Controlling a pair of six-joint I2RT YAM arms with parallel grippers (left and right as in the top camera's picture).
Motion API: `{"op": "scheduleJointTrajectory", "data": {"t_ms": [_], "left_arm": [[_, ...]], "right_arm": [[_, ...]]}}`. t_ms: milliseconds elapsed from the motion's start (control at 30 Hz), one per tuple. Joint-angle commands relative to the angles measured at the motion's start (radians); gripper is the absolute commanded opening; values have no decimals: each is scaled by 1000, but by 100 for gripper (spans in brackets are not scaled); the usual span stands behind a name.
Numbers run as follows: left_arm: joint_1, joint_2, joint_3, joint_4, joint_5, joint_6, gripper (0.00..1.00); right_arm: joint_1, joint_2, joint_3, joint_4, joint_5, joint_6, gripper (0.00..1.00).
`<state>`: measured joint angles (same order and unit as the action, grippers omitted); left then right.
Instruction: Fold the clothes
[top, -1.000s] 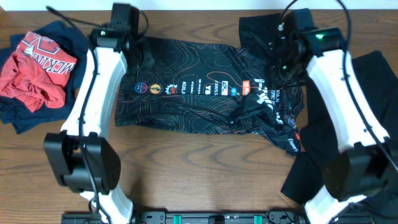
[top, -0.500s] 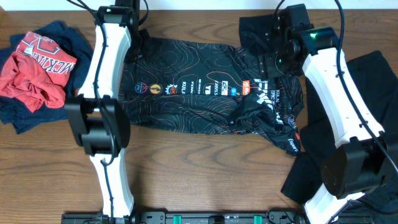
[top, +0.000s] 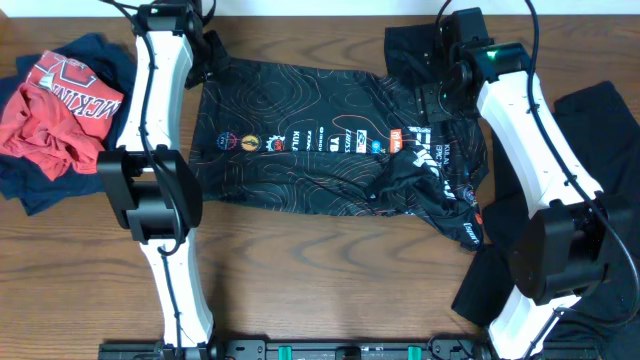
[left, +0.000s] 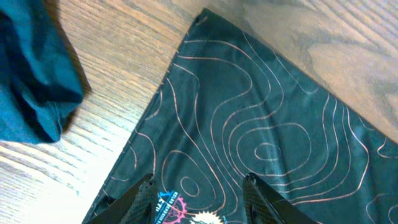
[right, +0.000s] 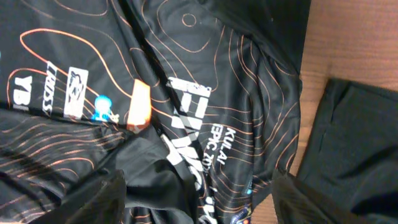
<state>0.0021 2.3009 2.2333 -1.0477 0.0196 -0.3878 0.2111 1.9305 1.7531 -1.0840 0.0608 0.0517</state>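
- A black cycling jersey (top: 330, 130) with thin contour lines and a row of small coloured logos lies open across the middle of a wooden table (top: 300, 270).
- Its left half is flat and smooth. Its right half is rumpled, with cloth bunched and lapped over itself near the lower right corner.
- No clean fold shows in the jersey, so I judge the folding of this piece as not yet begun, only the laying out.
- The left gripper (left: 199, 199) hovers over the jersey's upper left corner, jaws spread, holding nothing.
- The right gripper (right: 208, 199) hovers over the jersey's upper right part, near the large white lettering, jaws wide apart and holding nothing.
- At the table's left edge, a crumpled red garment (top: 50, 110) rests on a navy garment (top: 25, 180), both unfolded and apart from the jersey.
- A plain black garment (top: 600, 130) lies at the right edge, and another black piece (top: 405, 50) sits at the top right, touching the jersey.
- Judged from this, the wrinkled right side needs smoothing before folding, and all the other clothes are left to do.
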Motion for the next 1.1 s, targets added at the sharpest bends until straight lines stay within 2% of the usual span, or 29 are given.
{"op": "scheduleJointTrajectory", "data": {"t_ms": [0,33,133,433,533,567,600,667,700,767,800,833,900,933,967,1067], "left_arm": [[-1,34,21,1,-1,11,48],[-1,44,21,2,-1,14,48],[-1,66,21,16,-2,21,51],[-1,169,21,-18,-1,21,51],[-2,180,21,-40,-1,21,47],[-2,175,21,-46,0,21,44],[-2,169,23,-54,0,21,42],[-2,148,28,-82,-1,21,41],[-2,134,30,-101,-1,20,41],[-2,102,30,-151,-1,21,58],[-2,87,30,-188,-1,20,64],[-2,74,30,-232,-1,13,68],[-2,54,30,-333,-1,-6,66],[-3,51,30,-369,-1,-8,58],[-4,50,30,-407,-1,-10,51],[-10,50,29,-503,-1,-10,45]], "right_arm": [[13,0,7,-2,15,-5,82],[18,0,7,-2,15,-5,86],[29,0,7,-4,15,-5,86],[54,-1,7,-34,26,-8,85],[67,-1,7,-39,27,-9,85],[68,-1,7,-39,26,-8,84],[68,-1,7,-39,26,-8,78],[67,-1,7,-39,26,-7,58],[67,-1,7,-40,26,-2,59],[65,-1,7,-54,26,11,80],[63,0,7,-72,26,27,85],[62,0,6,-93,25,44,84],[60,0,2,-145,25,84,68],[59,0,1,-159,25,93,61],[58,0,1,-177,20,101,59],[58,0,1,-208,2,106,54]]}}
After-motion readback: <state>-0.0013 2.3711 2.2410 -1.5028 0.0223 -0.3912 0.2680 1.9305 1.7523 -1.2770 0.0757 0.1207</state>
